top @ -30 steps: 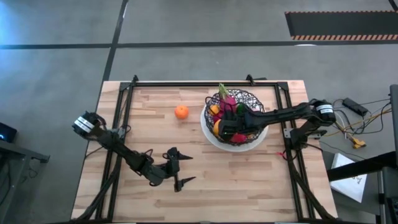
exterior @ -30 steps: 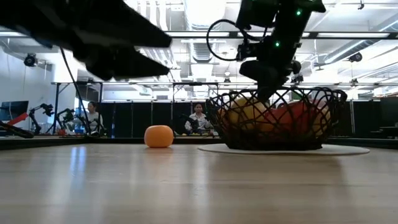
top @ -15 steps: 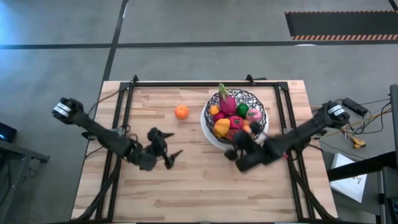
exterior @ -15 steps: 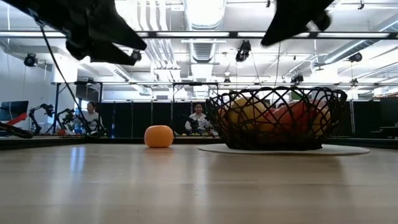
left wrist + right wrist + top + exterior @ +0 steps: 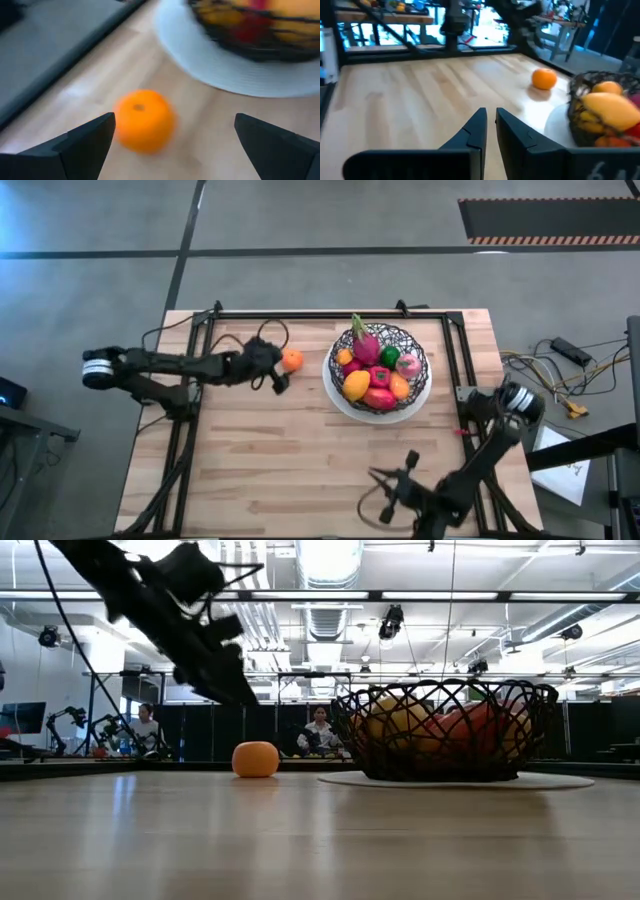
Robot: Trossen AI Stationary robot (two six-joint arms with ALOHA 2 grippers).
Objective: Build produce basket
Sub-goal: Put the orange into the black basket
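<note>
The black wire basket on its white plate holds a pink dragon fruit, yellow, red, green and pale pink pieces. One orange rests on the table to the basket's left. My left gripper is open and hovers just beside the orange; in its wrist view the orange lies ahead, nearer one finger. My right gripper is shut and empty near the table's near edge, also seen in its wrist view.
A black metal frame runs along the table's far edge and down both sides. Bare wood lies between the basket and the near edge. People sit in the room beyond the table.
My right gripper has left the basket and drawn back toward the table's near edge, past the basket's front. My left gripper has swung from the table's middle toward the far edge and now sits beside the orange, still open. The orange and basket have not moved.
</note>
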